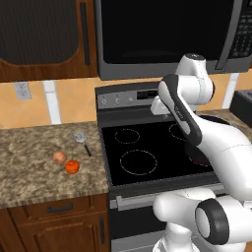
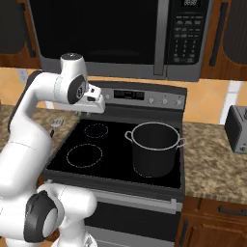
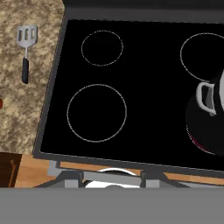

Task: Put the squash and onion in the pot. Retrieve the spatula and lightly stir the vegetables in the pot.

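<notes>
The bright orange-red squash and the pale tan-pink onion lie side by side on the granite counter, left of the stove. Behind them lies the spatula, slotted silver head away from me; the hand view also catches the spatula at upper left. The steel pot stands on the stove's front right burner, and its side handle shows at the right of the hand view. My gripper hovers high over the cooktop's left burners, pointing down, open and holding nothing.
The black glass cooktop has a raised control panel behind it. A microwave hangs low above the stove. A toaster sits on the right counter. Wooden cabinets hang above the left counter.
</notes>
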Robot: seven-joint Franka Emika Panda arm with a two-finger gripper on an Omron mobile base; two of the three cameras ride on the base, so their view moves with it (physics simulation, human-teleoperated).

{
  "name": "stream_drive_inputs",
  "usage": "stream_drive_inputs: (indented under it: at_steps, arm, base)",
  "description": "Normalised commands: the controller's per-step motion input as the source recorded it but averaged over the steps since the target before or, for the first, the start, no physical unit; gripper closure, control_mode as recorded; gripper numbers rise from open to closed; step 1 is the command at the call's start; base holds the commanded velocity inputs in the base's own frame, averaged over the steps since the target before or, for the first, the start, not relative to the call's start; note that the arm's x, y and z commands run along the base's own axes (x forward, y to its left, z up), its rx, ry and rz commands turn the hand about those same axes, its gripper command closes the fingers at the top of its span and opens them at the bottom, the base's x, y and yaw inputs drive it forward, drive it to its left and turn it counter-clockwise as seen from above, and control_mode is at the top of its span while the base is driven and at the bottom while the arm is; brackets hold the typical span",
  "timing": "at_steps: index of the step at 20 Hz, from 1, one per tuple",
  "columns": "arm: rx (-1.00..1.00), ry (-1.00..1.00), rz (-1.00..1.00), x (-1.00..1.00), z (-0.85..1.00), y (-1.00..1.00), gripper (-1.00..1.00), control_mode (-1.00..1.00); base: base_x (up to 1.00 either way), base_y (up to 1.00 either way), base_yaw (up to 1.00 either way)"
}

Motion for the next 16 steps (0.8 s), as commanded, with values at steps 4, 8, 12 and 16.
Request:
stream_drive_inputs:
  at_steps: [4, 8, 12, 16]
  arm:
    - [0.0, 0.0, 0.0, 0.0, 0.0, 0.0, -1.0, 1.0]
    - [0.0, 0.0, 0.0, 0.0, 0.0, 0.0, -1.0, 1.0]
    - [0.0, 0.0, 0.0, 0.0, 0.0, 0.0, -1.0, 1.0]
    - [0.0, 0.0, 0.0, 0.0, 0.0, 0.0, -1.0, 1.0]
  base:
    - [-0.12, 0.19, 0.0]
    - [-0.04, 0.71, 0.0]
    - [0.0, 0.66, 0.0]
    - [0.18, 0.3, 0.0]
